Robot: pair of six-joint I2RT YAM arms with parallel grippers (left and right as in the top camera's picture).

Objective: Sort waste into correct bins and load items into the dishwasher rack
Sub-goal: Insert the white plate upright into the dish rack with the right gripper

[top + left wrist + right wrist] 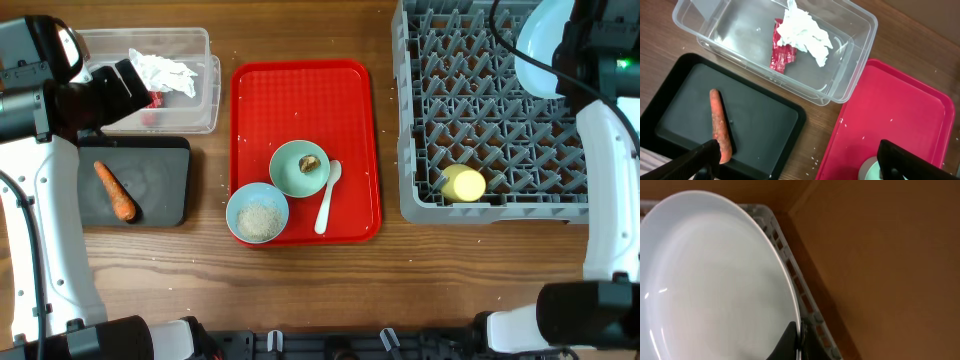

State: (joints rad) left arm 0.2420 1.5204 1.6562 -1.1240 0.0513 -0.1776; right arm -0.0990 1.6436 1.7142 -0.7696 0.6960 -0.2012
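Observation:
My right gripper (799,340) is shut on the rim of the pale blue plate (715,280) and holds it on edge over the far right of the grey rack (420,205). A yellow cup (463,184) lies in the rack. My left gripper (805,165) is open and empty above the near edge of the clear tub. The carrot (719,125) lies in the black tray. The white tissue (802,35) and the red wrapper (781,52) lie in the clear tub (860,55).
The red serving tray (300,100) holds a pale green bowl (292,175) with a brown scrap (310,163), a light blue bowl (240,205) with rice (260,218), and a white spoon (327,197). Loose rice grains (860,135) dot the tray and the table.

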